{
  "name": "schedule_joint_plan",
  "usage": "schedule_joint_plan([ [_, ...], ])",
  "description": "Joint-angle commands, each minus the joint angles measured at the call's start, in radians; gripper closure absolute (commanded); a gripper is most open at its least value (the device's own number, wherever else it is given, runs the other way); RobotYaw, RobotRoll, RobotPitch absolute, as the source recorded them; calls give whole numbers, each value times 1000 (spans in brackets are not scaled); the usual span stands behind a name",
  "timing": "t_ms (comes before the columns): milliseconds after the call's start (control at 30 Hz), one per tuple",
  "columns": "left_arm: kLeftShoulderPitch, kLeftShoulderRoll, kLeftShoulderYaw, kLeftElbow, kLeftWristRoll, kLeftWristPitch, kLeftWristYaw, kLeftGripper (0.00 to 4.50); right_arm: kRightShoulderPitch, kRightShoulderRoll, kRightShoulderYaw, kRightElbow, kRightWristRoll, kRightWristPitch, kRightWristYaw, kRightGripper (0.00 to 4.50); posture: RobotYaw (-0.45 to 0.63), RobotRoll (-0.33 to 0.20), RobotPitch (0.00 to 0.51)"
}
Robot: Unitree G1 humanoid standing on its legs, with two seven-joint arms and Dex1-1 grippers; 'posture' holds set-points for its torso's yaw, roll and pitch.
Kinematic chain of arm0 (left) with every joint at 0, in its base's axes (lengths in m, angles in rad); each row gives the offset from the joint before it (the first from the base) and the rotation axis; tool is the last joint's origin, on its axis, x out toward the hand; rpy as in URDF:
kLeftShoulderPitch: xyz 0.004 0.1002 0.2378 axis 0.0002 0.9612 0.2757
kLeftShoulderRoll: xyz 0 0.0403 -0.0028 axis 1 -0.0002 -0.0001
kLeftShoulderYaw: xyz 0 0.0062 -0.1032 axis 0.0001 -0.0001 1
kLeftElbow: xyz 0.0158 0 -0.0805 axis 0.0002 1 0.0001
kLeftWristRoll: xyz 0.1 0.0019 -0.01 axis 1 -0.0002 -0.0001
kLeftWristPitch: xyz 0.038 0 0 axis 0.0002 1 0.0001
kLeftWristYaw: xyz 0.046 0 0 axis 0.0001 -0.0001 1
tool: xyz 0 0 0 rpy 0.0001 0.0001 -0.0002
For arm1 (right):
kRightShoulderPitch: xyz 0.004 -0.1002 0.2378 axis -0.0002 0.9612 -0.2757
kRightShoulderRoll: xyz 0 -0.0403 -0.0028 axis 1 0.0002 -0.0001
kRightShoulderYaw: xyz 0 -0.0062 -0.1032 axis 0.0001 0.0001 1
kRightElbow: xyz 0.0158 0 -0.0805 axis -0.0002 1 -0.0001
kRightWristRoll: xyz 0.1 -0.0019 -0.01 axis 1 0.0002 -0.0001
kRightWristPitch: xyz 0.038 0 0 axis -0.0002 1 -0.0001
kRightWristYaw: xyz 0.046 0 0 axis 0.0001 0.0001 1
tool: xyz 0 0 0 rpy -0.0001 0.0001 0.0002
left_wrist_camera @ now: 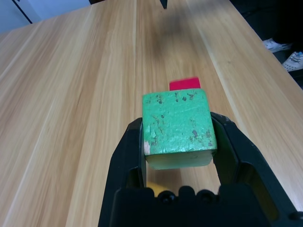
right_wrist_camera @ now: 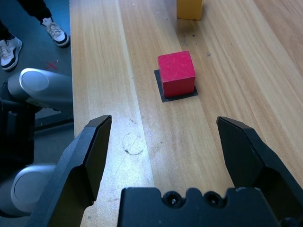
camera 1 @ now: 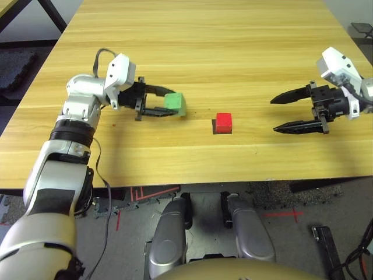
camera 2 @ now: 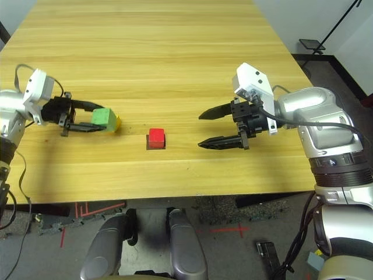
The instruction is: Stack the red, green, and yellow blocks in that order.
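Evidently the left gripper grips the green block; the red block lies just beyond its fingertips, towards the robot's right and slightly nearer its body.

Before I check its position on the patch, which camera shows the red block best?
Right wrist: it shows the red block whole and large on the black patch. Both eye views show it smaller; left wrist, partly behind the green block.

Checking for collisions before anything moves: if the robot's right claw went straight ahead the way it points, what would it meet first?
Probably the red cube, on the black square patch, though the claw's height above the table is unclear.
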Motion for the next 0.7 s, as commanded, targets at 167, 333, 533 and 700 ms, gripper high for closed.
schedule_joint_plan([
  [167, 46, -78, -7, -164, 58, 165, 107, 2403, 25, -17, -46, -28, 19, -14, 26, 0, 147, 57, 220],
  [333, 32, -128, -13, -156, 101, 220, 160, 2403, 58, -11, -62, -64, 27, 1, 13, 0, 136, 61, 223],
  [533, 40, -147, -67, -151, 148, 265, 92, 2403, 78, -11, -79, -90, 38, 17, -7, 0, 124, 64, 223],
  [700, 33, -169, -79, -134, 184, 239, 87, 2403, 93, -14, -85, -107, 50, 28, -17, 0, 121, 63, 227],
])
